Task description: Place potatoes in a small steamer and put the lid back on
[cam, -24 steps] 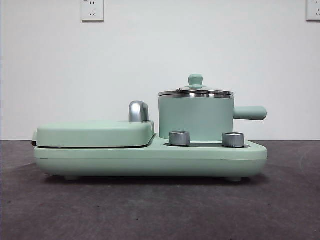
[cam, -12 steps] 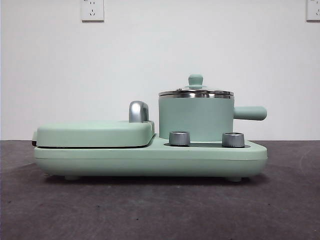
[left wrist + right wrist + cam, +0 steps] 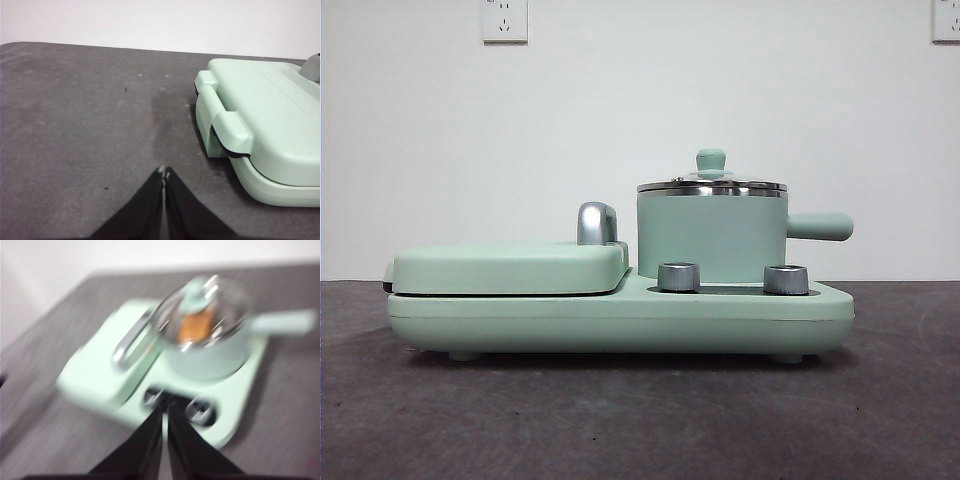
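The mint-green small steamer [image 3: 712, 238] stands on the right of the green appliance base [image 3: 620, 318], its stubby handle pointing right. The glass lid [image 3: 711, 184] with its green knob sits on the steamer. In the blurred right wrist view the tan-orange potato [image 3: 196, 326] shows through the lid [image 3: 202, 302], inside the steamer [image 3: 210, 357]. My right gripper [image 3: 165, 407] is shut and empty, above and in front of the appliance. My left gripper [image 3: 163, 173] is shut and empty, low over the table beside the griddle's end. Neither gripper shows in the front view.
The flat griddle [image 3: 510, 268] with its chrome handle [image 3: 597, 222] fills the left half of the base; its end [image 3: 265, 135] shows in the left wrist view. Two steel dials [image 3: 679, 276] sit in front of the steamer. Dark grey table [image 3: 620, 420] lies all around.
Nothing has moved in the front view. The right wrist view is blurred by motion.
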Robot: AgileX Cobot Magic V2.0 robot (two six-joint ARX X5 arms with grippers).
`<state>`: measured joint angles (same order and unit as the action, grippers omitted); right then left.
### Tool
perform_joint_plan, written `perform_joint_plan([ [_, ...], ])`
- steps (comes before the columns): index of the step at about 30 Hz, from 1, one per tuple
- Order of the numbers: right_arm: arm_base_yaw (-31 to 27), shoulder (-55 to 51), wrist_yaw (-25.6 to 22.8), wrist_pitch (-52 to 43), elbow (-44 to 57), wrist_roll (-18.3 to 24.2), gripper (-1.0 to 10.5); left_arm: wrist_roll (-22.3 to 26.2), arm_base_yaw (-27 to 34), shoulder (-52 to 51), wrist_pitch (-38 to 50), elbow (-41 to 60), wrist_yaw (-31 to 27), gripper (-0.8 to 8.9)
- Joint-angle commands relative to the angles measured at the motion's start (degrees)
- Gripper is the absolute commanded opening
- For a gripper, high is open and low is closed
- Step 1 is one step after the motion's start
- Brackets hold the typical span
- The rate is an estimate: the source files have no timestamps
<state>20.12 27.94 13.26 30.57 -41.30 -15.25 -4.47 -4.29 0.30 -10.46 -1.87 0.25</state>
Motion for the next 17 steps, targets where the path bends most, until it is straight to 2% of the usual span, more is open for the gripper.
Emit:
perform_joint_plan([
  [1,-4.52,-4.94,-0.15,-11.45,9.49,4.83,0.2,0.57,-0.04,-0.11,-0.28,1.14,0.04,0.06],
  [4,-9.27,-11.76,-0.26,-20.28,20.41,10.05,0.2,0.59,-0.07,-0.11,-0.28,1.14,0.04,0.06],
  [7,-13.35,-17.73,-0.28,-21.18,28.22,12.94,0.2,0.57,-0.07,-0.11,-0.28,1.11,0.04,0.06],
  [13,-19.15,-24.98,-3.93,-20.83,36.85,12.98,0.2,0.57,-0.04,-0.11,-0.28,1.11,0.04,0.06],
  [17,-20.94,-26.47,-7.52,-21.11,39.34,12.92,0.2,0.59,-0.04,-0.11,-0.28,1.14,0.04,0.06],
])
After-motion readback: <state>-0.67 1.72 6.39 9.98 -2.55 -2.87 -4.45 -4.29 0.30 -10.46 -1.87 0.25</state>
